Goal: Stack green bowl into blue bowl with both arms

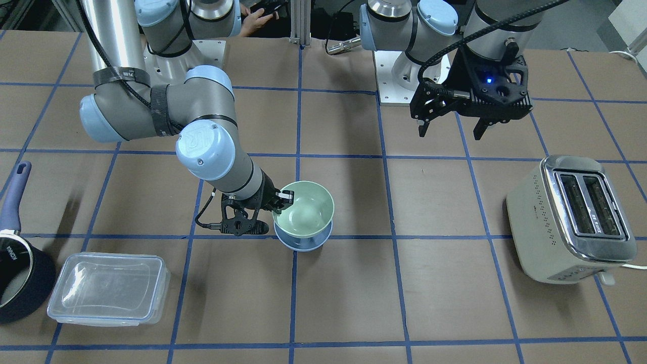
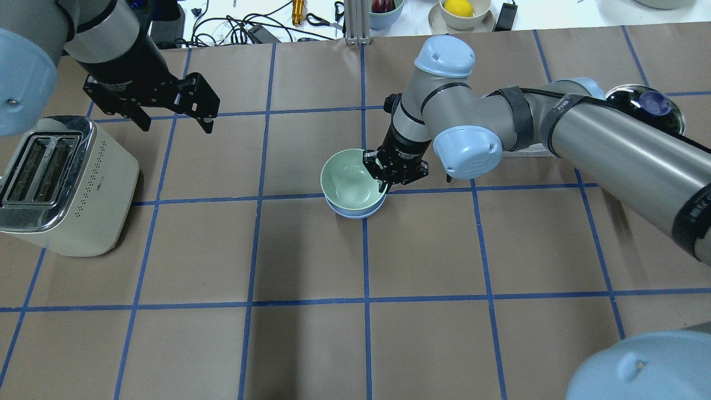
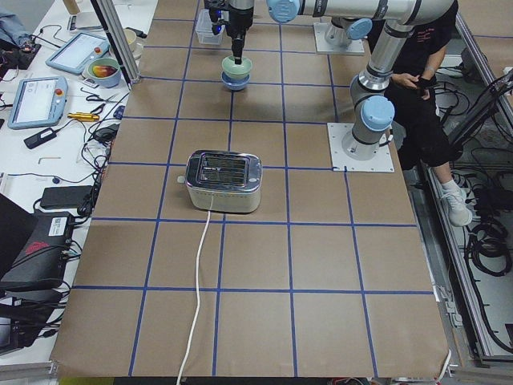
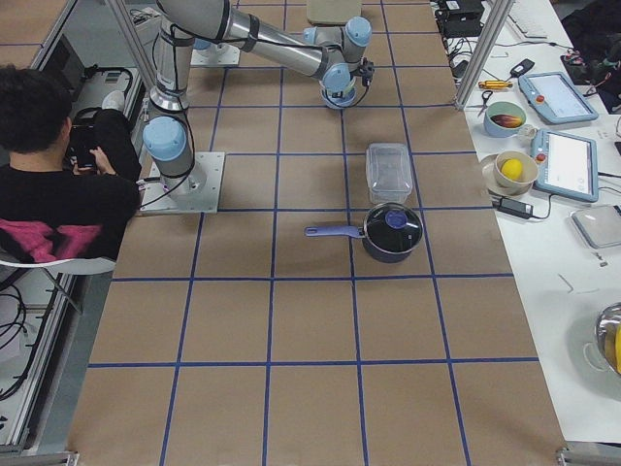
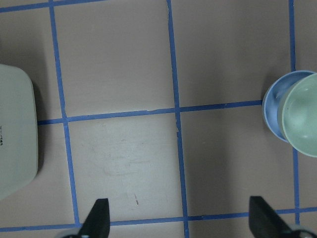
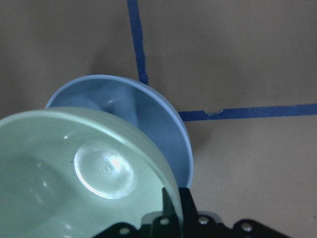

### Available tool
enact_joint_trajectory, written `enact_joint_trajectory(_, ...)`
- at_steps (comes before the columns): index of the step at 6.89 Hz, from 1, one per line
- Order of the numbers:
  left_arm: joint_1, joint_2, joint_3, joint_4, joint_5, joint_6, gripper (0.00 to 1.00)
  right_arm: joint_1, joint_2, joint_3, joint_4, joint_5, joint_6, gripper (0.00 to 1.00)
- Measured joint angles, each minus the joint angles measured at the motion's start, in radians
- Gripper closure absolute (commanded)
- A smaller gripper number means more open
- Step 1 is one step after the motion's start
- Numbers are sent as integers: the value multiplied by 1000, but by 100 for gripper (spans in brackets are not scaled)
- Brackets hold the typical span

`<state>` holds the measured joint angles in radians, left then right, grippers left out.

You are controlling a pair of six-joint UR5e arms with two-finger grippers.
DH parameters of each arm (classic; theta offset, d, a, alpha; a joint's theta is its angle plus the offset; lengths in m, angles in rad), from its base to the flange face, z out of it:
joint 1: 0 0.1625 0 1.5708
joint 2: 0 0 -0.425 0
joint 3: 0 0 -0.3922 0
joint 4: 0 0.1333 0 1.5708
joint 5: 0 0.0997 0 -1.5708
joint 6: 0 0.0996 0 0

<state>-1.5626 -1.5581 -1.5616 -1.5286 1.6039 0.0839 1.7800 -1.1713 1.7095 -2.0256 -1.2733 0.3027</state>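
The pale green bowl (image 1: 303,208) hangs tilted just over the pale blue bowl (image 1: 303,243), which stands on the table near its middle. The green bowl's base dips into the blue one; I cannot tell if they touch. My right gripper (image 1: 283,198) is shut on the green bowl's rim, on the side toward my right. The right wrist view shows the green bowl (image 6: 74,173) above the blue bowl (image 6: 148,114). My left gripper (image 1: 451,132) is open and empty, high over bare table. Its wrist view shows both bowls (image 5: 292,111) at the right edge.
A cream toaster (image 1: 571,217) stands on my left side, close below the left gripper in the overhead view (image 2: 61,183). A clear lidded container (image 1: 108,288) and a navy saucepan (image 1: 20,273) stand on my right side, away from the operators' edge.
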Motion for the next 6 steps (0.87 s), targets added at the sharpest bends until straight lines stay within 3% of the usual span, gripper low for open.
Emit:
enact_joint_trajectory(2,0,1,0,1,-1,0,0,-4,1,-9,0,-1,1,1)
enact_joint_trajectory(4,-1,1,0,1,-1,-1,0,-34,-29,-39,19,-25,-1,0)
enact_joint_trajectory(6,0,1,0,1,-1,0,0,-133,-164,-84,214,-119,-50,0)
